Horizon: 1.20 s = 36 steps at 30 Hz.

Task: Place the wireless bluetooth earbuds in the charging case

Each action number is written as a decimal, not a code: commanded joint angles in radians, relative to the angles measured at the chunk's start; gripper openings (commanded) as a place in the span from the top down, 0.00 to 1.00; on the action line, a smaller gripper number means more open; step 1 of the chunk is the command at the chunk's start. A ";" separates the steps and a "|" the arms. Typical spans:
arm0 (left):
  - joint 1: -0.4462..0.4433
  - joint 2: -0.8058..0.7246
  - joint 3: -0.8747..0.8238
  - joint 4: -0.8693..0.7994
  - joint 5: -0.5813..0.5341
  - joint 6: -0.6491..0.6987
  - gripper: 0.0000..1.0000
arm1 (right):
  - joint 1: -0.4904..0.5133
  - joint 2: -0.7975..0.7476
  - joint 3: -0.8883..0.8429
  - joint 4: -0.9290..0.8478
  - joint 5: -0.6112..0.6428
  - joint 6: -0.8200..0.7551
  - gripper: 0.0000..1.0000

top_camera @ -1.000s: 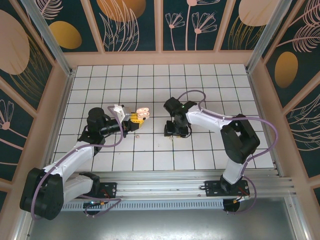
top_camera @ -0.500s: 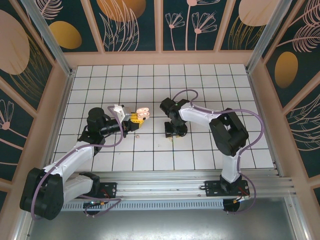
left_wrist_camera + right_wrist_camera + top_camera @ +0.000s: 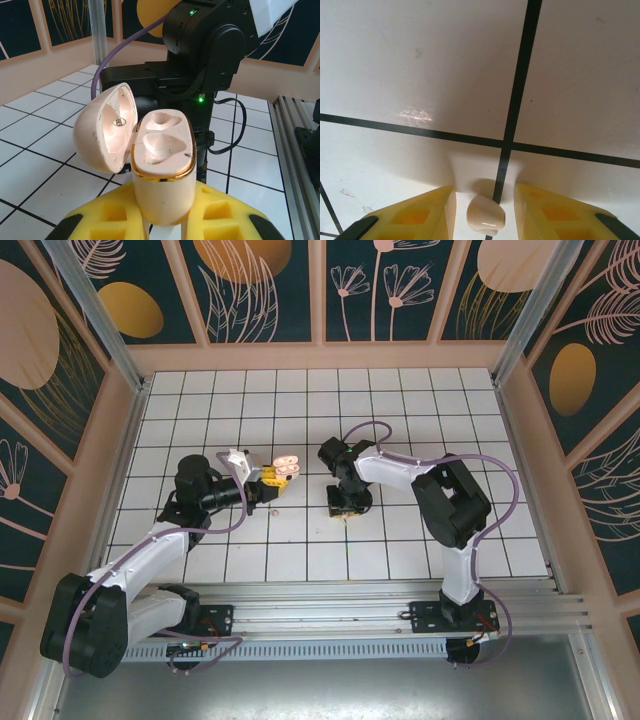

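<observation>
Lab-style robot cell (gridded floor [image 3: 300,400], aluminium rail [image 3: 330,620], floral-printed wall panels [image 3: 250,290])

Illegible mark [image 3: 118,121] inside case lid [image 3: 98,134]

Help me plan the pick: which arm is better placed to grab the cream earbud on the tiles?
Right. The right claw straddles the cream earbud on the tile, not yet touching. The left claw is busy, shut on the charging case, lid open.
</observation>
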 commanded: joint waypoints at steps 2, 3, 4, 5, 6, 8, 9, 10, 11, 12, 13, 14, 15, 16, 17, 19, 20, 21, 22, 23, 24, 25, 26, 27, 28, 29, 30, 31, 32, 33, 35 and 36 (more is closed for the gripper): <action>-0.004 -0.005 0.012 -0.010 -0.003 0.023 0.92 | 0.006 0.018 0.020 -0.015 -0.004 -0.012 0.63; -0.004 -0.004 0.011 -0.009 -0.003 0.024 0.92 | 0.008 0.017 0.018 -0.019 0.000 -0.011 0.63; -0.004 -0.004 0.011 -0.008 -0.003 0.023 0.93 | 0.007 0.017 0.016 -0.021 0.005 -0.011 0.63; -0.004 -0.002 0.012 -0.009 -0.002 0.023 0.92 | 0.007 0.017 0.014 -0.023 0.010 -0.010 0.64; -0.004 -0.001 0.012 -0.008 -0.002 0.022 0.92 | 0.008 0.017 0.011 -0.024 0.014 -0.009 0.65; -0.004 -0.001 0.011 -0.008 -0.002 0.022 0.92 | 0.007 0.016 0.005 -0.024 0.018 -0.007 0.68; -0.004 0.000 0.012 -0.009 -0.002 0.023 0.93 | 0.007 0.014 0.003 -0.024 0.016 -0.005 0.68; -0.004 -0.001 0.012 -0.009 -0.003 0.023 0.92 | 0.007 0.014 0.002 -0.024 0.014 -0.004 0.68; -0.004 0.001 0.014 -0.010 -0.004 0.023 0.92 | 0.009 0.013 0.002 -0.024 0.014 -0.001 0.68; -0.005 0.001 0.013 -0.009 -0.003 0.022 0.93 | 0.008 0.011 0.001 -0.026 0.014 0.001 0.68; -0.004 0.002 0.014 -0.009 -0.003 0.022 0.92 | 0.009 0.012 0.002 -0.030 0.015 0.004 0.67; -0.004 0.003 0.013 -0.009 -0.003 0.023 0.92 | 0.010 0.012 0.004 -0.035 0.018 0.005 0.67; -0.004 0.004 0.013 -0.006 -0.004 0.022 0.92 | 0.012 0.011 0.006 -0.040 0.025 0.006 0.67; -0.004 0.005 0.014 -0.006 -0.001 0.022 0.92 | 0.013 0.011 0.006 -0.045 0.031 0.007 0.67; -0.004 0.005 0.014 -0.008 -0.004 0.022 0.92 | 0.015 0.011 0.005 -0.048 0.035 0.007 0.67; -0.004 0.005 0.012 -0.008 -0.004 0.019 0.92 | 0.017 0.009 0.001 -0.050 0.035 0.010 0.70; -0.004 0.006 0.011 -0.008 -0.004 0.020 0.92 | 0.018 0.008 -0.002 -0.050 0.035 0.013 0.71; -0.004 0.009 0.012 -0.009 -0.004 0.019 0.92 | 0.021 0.005 -0.005 -0.049 0.035 0.019 0.72; -0.005 0.012 0.011 -0.008 -0.003 0.019 0.92 | 0.021 0.003 -0.007 -0.049 0.037 0.023 0.72; -0.004 0.013 0.014 -0.006 -0.002 0.019 0.92 | 0.022 -0.002 -0.008 -0.047 0.039 0.026 0.72; -0.004 0.014 0.013 -0.004 -0.001 0.020 0.92 | 0.023 -0.008 -0.010 -0.046 0.042 0.030 0.73; -0.005 0.016 0.013 -0.001 -0.003 0.020 0.92 | 0.024 -0.014 -0.012 -0.046 0.048 0.035 0.74; -0.004 0.016 0.013 -0.001 -0.004 0.020 0.92 | 0.024 -0.019 -0.013 -0.045 0.051 0.038 0.74; -0.004 0.016 0.013 -0.001 -0.007 0.020 0.92 | 0.024 -0.027 -0.016 -0.045 0.057 0.042 0.75; -0.004 0.016 0.012 -0.001 -0.010 0.020 0.92 | 0.024 -0.035 -0.020 -0.041 0.061 0.047 0.76; -0.004 0.015 0.011 -0.001 -0.012 0.022 0.92 | 0.024 -0.047 -0.024 -0.033 0.063 0.053 0.76; -0.004 0.014 0.009 0.001 -0.017 0.025 0.92 | 0.024 -0.060 -0.032 -0.021 0.066 0.061 0.77; -0.005 0.010 0.002 0.004 -0.029 0.029 0.92 | 0.024 -0.075 -0.040 -0.007 0.070 0.072 0.77; -0.003 0.007 -0.003 0.012 -0.041 0.034 0.92 | 0.024 -0.087 -0.050 0.006 0.073 0.083 0.77; -0.004 0.003 -0.010 0.022 -0.053 0.040 0.92 | 0.026 -0.106 -0.065 0.028 0.080 0.100 0.78; -0.004 0.001 -0.028 0.058 -0.069 0.040 0.92 | 0.026 -0.153 -0.098 0.083 0.094 0.139 0.78; -0.004 0.003 -0.038 0.082 -0.073 0.041 0.93 | 0.026 -0.188 -0.121 0.124 0.101 0.160 0.78</action>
